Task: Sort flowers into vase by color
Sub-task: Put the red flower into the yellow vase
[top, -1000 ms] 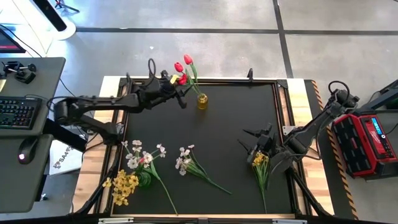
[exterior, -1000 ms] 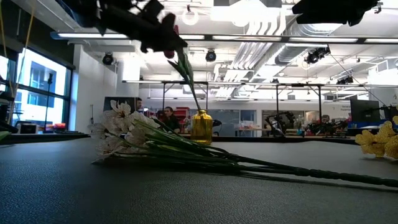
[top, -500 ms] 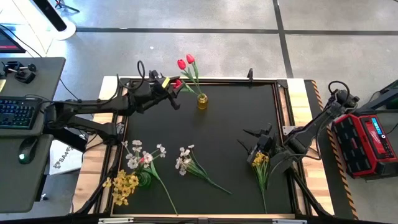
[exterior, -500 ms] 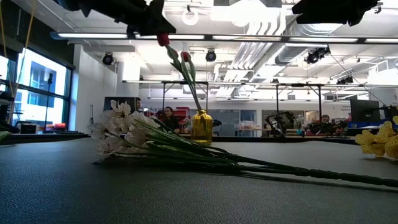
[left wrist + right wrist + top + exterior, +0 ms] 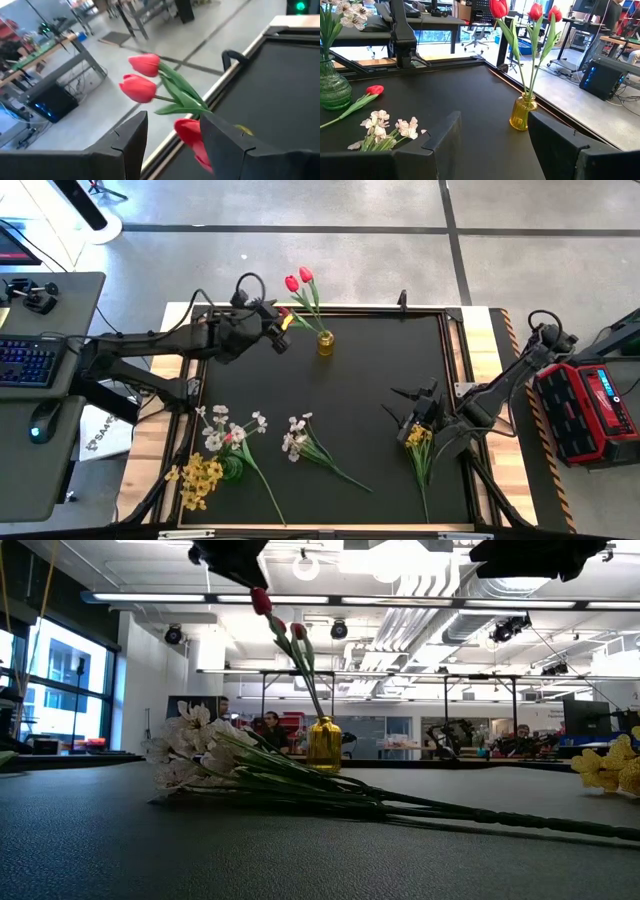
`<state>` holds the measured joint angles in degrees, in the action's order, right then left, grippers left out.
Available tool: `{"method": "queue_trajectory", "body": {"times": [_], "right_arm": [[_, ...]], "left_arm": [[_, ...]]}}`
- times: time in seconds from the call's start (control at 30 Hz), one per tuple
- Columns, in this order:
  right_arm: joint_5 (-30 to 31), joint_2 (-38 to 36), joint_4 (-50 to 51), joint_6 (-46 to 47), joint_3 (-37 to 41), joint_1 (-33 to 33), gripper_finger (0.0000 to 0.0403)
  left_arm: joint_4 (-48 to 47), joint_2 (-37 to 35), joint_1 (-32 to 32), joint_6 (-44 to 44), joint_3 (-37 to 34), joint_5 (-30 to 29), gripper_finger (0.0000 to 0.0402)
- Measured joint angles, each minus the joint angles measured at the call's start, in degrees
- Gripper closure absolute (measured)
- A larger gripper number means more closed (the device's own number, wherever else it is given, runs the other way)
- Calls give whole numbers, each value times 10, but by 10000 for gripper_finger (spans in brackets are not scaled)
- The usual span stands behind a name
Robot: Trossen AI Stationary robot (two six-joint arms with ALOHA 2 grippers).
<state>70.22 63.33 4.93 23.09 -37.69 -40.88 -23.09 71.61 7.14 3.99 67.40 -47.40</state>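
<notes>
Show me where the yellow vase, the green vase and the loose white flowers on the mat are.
yellow vase (image 5: 325, 343), high view, on its glass body.
green vase (image 5: 332, 87), right wrist view, on its rounded belly.
loose white flowers (image 5: 295, 437), high view, on the blossom cluster.

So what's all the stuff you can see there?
yellow vase: one, amber glass, far edge of the mat
red tulips: three standing in the yellow vase, one more lying by the green vase
green vase: one, near left corner, white blossoms in it
white spray: one, lying mid-mat
yellow bunches: two, one lying by the green vase, one by the right gripper
mat: one, black, covers the table
keyboard: one, black, on the desk to the left
left gripper: raised beside the tulips in the yellow vase
right gripper: jaws open, empty, over the near right of the mat
</notes>
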Motion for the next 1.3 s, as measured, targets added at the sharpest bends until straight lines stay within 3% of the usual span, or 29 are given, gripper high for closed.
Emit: {"method": "queue_trajectory", "body": {"times": [0.43, 0.83, 1.1, 1.23, 1.3], "right_arm": [[-2, 0, 0, 0, 0, 0, 187], [-2, 0, 2, -13, 0, 0, 187], [-1, 0, 2, -54, 0, 2, 187], [-9, 0, 2, -63, 0, 13, 187], [-47, 0, 2, -66, 0, 24, 187]], "left_arm": [[-183, 45, -81, -80, 95, 25, 231], [-191, 43, -194, -120, 134, 206, 232], [-124, 59, -252, -164, 136, 228, 232], [-161, 88, -260, -204, 168, 234, 232], [-202, 105, -264, -230, 189, 233, 232]]}}
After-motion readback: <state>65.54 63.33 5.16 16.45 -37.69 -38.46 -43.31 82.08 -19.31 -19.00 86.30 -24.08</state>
